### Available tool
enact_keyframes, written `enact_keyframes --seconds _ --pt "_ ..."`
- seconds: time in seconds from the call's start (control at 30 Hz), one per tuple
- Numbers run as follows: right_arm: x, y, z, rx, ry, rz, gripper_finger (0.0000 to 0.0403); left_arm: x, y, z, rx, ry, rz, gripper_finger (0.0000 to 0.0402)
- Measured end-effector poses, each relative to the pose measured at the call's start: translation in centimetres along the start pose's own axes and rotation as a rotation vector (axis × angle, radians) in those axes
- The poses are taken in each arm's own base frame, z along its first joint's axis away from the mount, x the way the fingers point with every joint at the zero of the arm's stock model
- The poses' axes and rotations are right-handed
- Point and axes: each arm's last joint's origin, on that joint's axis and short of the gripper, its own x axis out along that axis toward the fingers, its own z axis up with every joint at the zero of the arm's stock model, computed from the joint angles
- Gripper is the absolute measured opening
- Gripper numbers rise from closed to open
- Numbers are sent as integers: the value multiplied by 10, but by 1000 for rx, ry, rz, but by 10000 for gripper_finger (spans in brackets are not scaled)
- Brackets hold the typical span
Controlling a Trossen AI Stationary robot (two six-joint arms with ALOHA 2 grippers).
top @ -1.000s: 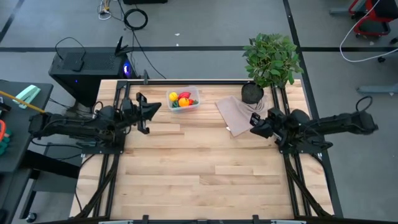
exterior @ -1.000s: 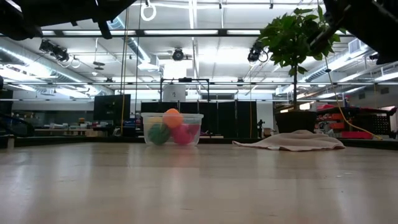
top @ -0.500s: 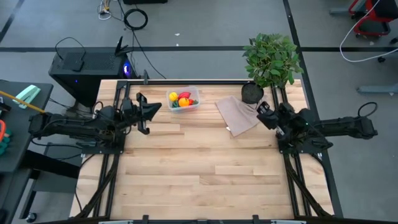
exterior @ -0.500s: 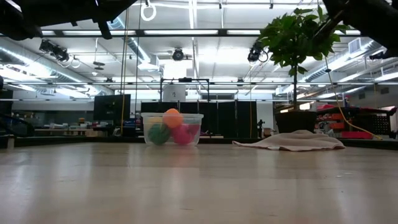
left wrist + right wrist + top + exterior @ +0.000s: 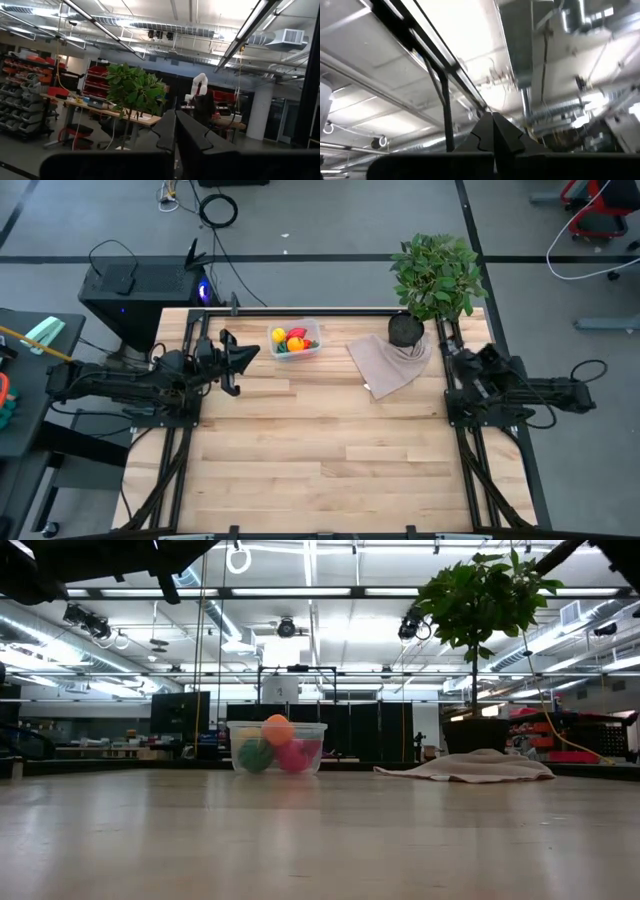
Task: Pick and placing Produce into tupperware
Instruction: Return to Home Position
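The job looks all but done. The small clear plastic tub with rounded corners [image 5: 308, 327] sits upper centre in the high view and holds the yellow, orange, red and green toy produce [image 5: 291, 340]. The left gripper [image 5: 175, 116] hangs just left of it, fingers clenched on nothing. The right gripper [image 5: 493, 116], at the table's right edge, points ceilingward and is likewise clenched and empty. The step in hand looks like homing, so next the right arm swings back in over the table toward the cloth while the left stays put.

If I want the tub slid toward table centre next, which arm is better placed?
Left, probably. Its tool sits close beside the tupperware, nothing between them; the right tool points up at the table's right edge, with the cloth in between.
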Motion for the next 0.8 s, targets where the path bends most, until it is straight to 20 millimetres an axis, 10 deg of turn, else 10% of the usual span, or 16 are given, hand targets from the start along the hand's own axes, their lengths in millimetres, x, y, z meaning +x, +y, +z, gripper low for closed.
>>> enact_keyframes --seconds 0.47,0.8 --pt "-14 13 20 -153 -110 80 0 0 0 0 -29 1 3 6" --pt "-24 -14 -32 -105 429 -262 0 0 0 -2 -47 19 7 12"
